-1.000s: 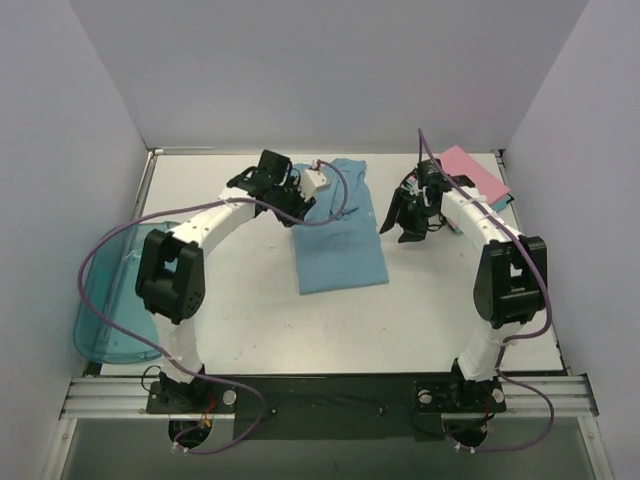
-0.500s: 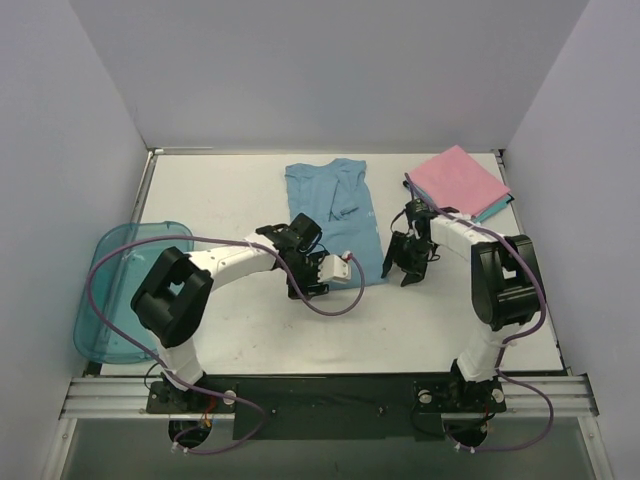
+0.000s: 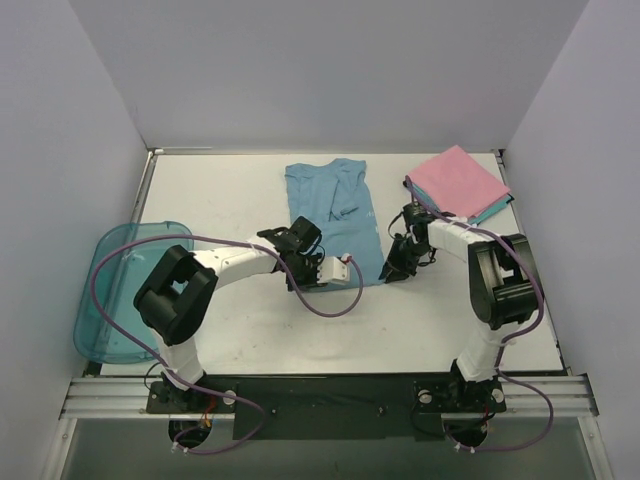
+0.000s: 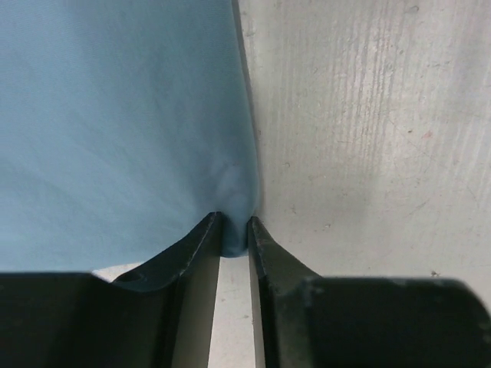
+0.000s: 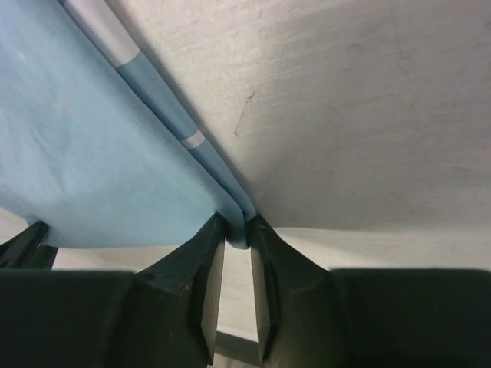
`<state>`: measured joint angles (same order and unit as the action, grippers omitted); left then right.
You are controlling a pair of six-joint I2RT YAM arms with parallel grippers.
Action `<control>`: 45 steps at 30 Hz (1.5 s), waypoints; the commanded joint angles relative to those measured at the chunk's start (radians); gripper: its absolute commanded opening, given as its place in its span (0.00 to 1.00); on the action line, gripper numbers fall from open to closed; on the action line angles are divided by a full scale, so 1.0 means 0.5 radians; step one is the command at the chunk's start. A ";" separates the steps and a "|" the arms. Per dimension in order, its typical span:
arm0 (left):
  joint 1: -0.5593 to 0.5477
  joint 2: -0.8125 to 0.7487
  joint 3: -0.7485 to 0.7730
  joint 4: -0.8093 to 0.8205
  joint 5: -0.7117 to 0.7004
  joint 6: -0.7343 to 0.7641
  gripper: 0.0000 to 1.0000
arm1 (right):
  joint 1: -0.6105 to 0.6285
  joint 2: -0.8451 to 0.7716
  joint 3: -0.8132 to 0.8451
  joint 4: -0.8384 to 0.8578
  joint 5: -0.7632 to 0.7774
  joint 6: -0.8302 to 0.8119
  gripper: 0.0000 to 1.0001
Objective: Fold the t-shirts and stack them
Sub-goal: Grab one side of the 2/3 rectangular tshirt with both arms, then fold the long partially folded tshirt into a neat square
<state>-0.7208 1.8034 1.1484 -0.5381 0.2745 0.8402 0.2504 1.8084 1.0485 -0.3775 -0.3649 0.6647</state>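
A light blue t-shirt (image 3: 336,210) lies folded lengthwise in the middle of the table. My left gripper (image 3: 308,272) is at its near left corner. In the left wrist view the jaws (image 4: 234,234) are shut on a corner of the blue cloth (image 4: 115,123). My right gripper (image 3: 391,269) is at the near right corner. In the right wrist view it (image 5: 238,230) is shut on the folded hem of the blue shirt (image 5: 92,153). A folded pink tee (image 3: 458,181) lies on a folded teal tee (image 3: 497,208) at the far right.
A translucent teal plastic bin (image 3: 120,290) hangs over the table's left edge beside the left arm. Purple cables loop from both arms. Grey walls close in the table on three sides.
Both grippers have moved from level with the middle of the blue shirt down to its near corners. In the last half second they shifted only slightly.
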 commanded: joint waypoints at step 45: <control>0.619 -0.196 0.814 -0.983 0.504 -0.429 0.00 | 0.220 -0.356 0.618 -0.721 -0.135 -0.197 0.00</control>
<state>-0.4522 1.6459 1.4750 -1.1461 0.5812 0.6765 0.3962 1.5284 1.2671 -0.7601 -0.4301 0.6250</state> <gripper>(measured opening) 0.027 0.019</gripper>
